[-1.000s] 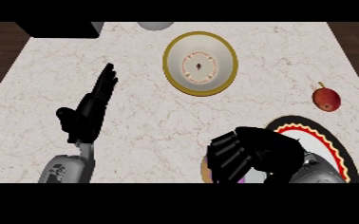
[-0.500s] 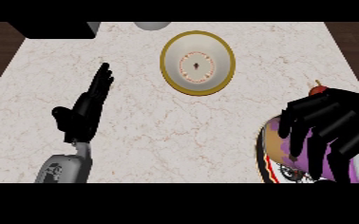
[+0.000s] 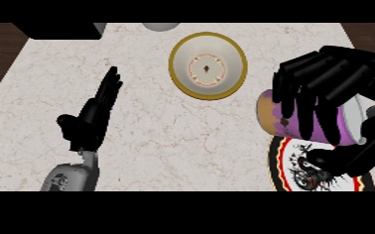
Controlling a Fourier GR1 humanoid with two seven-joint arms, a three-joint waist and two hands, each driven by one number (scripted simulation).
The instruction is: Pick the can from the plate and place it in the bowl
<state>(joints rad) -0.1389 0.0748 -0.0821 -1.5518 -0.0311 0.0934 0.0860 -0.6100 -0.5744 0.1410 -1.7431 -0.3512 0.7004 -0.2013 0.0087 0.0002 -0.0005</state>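
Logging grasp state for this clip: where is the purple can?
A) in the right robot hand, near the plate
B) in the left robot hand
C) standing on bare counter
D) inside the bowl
A: the right robot hand curls round the can, by the plate.

Even, fairly bright light lies over the pale worktop (image 3: pixel 183 144) — alike from edge to edge. The right hand (image 3: pixel 322 89) and left hand (image 3: pixel 92 116) read as near-flat black — only faint grey sheen marks their fingers.
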